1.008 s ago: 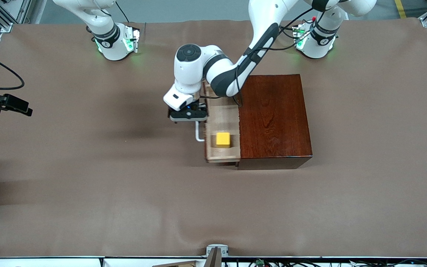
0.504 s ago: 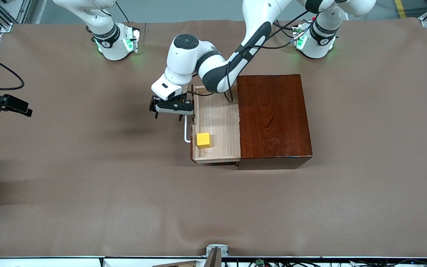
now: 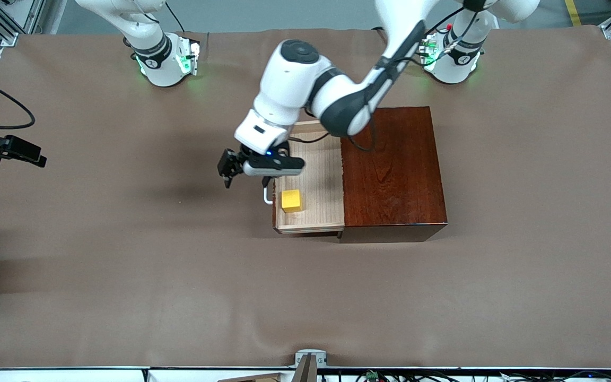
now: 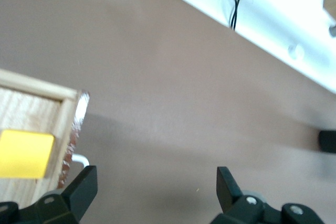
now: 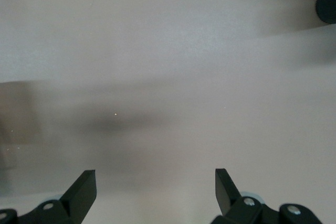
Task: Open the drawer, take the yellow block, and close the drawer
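Over the white U-shaped handle point(image 3: 268, 194), your left gripper point(image 3: 247, 168) gapes empty; swing toward four o'clock, passing high over the small yellow block point(image 3: 291, 200) in the pale wood drawer point(image 3: 313, 183). The right gripper point(image 5: 152, 195) waits apart.

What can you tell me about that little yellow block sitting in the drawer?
The yellow block is a small, bright, plain-faced cube, smooth and solid-looking. It sits flat on the pale wood floor of the open drawer, close against the drawer's front wall, just inside the white handle, toward the end nearer the front camera. Nothing grips it: the left end effector hangs open above the drawer's front and the cloth beside it. The left wrist view shows it inside the wooden rim.
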Tool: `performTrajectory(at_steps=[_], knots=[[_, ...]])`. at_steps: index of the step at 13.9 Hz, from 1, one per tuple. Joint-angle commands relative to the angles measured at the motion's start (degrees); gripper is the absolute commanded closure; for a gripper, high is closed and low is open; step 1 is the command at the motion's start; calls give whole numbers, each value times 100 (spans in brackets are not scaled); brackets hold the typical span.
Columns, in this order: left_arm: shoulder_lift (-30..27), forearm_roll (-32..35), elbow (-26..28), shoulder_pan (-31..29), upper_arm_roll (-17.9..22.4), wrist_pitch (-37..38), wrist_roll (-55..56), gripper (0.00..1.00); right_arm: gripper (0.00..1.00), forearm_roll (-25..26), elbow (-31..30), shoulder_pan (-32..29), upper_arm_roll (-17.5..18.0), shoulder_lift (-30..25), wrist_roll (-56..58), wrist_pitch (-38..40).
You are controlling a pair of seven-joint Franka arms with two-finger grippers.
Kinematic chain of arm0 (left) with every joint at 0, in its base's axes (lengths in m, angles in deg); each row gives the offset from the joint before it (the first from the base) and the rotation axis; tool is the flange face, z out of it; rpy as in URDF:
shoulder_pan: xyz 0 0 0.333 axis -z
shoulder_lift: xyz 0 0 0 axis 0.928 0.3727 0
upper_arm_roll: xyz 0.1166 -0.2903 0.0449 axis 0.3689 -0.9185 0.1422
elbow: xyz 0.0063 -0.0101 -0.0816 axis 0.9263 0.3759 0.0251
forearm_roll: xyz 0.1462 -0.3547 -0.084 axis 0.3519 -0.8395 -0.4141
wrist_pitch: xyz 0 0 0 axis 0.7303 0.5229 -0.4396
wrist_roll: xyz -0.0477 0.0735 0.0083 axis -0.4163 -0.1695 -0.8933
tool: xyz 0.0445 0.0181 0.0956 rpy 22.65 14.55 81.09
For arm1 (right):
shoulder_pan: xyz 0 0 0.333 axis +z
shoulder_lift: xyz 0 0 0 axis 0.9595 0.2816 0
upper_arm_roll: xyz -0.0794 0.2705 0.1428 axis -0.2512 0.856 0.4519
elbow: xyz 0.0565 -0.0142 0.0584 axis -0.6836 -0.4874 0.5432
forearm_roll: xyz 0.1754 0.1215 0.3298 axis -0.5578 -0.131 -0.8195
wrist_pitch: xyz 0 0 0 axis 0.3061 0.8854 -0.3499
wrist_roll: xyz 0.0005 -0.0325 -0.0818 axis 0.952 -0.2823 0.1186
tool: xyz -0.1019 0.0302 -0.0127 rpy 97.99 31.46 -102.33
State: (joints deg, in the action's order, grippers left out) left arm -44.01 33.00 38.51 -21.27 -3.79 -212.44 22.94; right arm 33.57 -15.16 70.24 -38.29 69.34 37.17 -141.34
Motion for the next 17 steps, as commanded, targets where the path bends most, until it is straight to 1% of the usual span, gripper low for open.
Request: performTrajectory(at_steps=[1, 3, 4, 6, 8, 9, 11, 14, 17], knots=[[-371, -140, 206, -316, -47, 324, 44, 0, 0, -11, 24, 199, -11, -6, -83, -12], [-617, -132, 214, -562, -56, 947, -26, 0, 0, -20, 15, 524, -19, 29, -144, -4], [-714, -132, 215, -667, -56, 1238, -192, 0, 0, -20, 15, 743, -19, 64, -449, 5], [-898, -140, 223, -922, -65, 1783, -727, 0, 0, -11, 6, 1252, -19, 117, -1807, -3], [-1153, -140, 398, -1195, -65, 2363, -1359, 0, 0, 32, 41, 2051, -19, 450, -3240, -30], [-1363, -140, 608, -1344, -65, 2583, -1745, 0, 0, -72, 50, 2255, -19, 573, -3900, -100], [-1723, -140, 1065, -1686, -74, 2804, -2448, 0, 0, -528, 50, 2536, -19, 845, -5297, -476], [-2242, -140, 1829, -2214, -74, 2840, -3416, 0, 0, -950, 50, 2932, -19, 1188, -7397, -1232], [-2787, -140, 2471, -2724, -65, 2840, -4251, 0, 0, -1232, 260, 3126, -11, 1584, -9245, -1655]])
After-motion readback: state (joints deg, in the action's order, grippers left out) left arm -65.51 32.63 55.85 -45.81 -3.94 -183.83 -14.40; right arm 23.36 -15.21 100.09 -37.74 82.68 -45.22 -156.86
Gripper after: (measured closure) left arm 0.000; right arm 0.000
